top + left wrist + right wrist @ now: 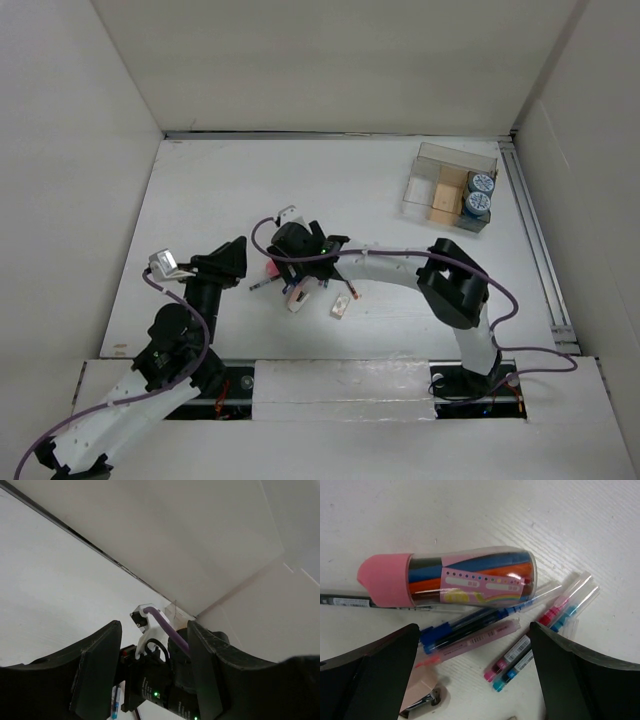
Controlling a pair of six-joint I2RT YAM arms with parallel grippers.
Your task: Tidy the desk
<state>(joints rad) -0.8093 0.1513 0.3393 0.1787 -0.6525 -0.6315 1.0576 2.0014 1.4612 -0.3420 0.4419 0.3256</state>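
Observation:
The white desk [350, 190] holds a pile of stationery near its middle. My right gripper [288, 270] hovers open over the pile, touching nothing. In the right wrist view the gripper [474, 645] spans a blue pen [470, 625], a pink highlighter [475, 641] and two short pink and blue pens [540, 635]. A clear tube of coloured pens with a pink cap [455, 577] lies just beyond them. My left gripper [238, 250] is open and empty, just left of the right wrist; its own view [154, 630] shows that wrist between its fingers.
A clear compartmented tray [450, 187] at the back right holds wooden blocks and two blue-topped items. A pink stapler [422, 695] and a black pen [345, 601] lie by the pile. Small white items [341, 305] lie near the right arm. White walls enclose the desk.

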